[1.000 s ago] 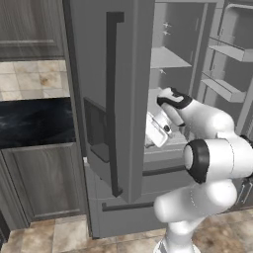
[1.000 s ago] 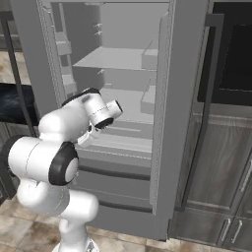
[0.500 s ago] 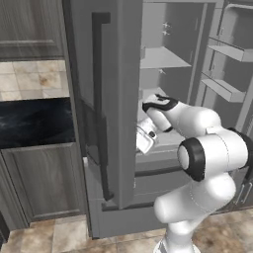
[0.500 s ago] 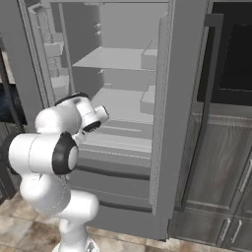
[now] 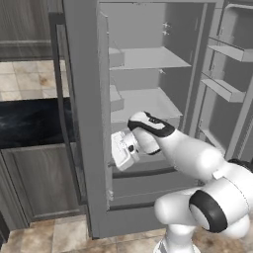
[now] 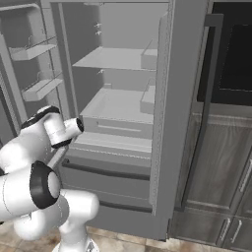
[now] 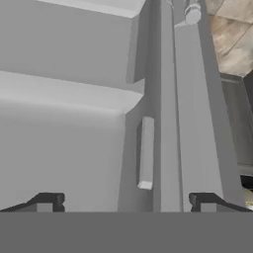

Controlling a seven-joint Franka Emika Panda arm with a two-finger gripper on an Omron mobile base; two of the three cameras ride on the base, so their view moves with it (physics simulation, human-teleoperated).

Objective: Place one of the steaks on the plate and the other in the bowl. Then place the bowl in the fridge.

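The fridge (image 5: 148, 99) stands with both doors swung out, showing bare grey shelves (image 6: 118, 106) and a drawer below. My gripper (image 5: 118, 150) is low in front of the shelves, right at the inner edge of the door (image 5: 84, 123) that carries the dark handle. In the right base view the gripper (image 6: 76, 127) points toward the open door on the left. In the hand view the gripper (image 7: 126, 202) is open, its fingertips (image 7: 47, 201) far apart with nothing between them, facing the door's inner side. The steaks, the plate and the bowl are out of view.
The other door (image 5: 230, 74) hangs open with shelf bins on its inside. Dark wood cabinets (image 6: 221, 172) and a black oven front (image 6: 236, 54) flank the fridge. A dark countertop (image 5: 29, 121) and tiled wall sit beside the handled door.
The handled door has swung wider open. My hand moved with its inner edge, lower and toward that door. The jaws stayed wide.
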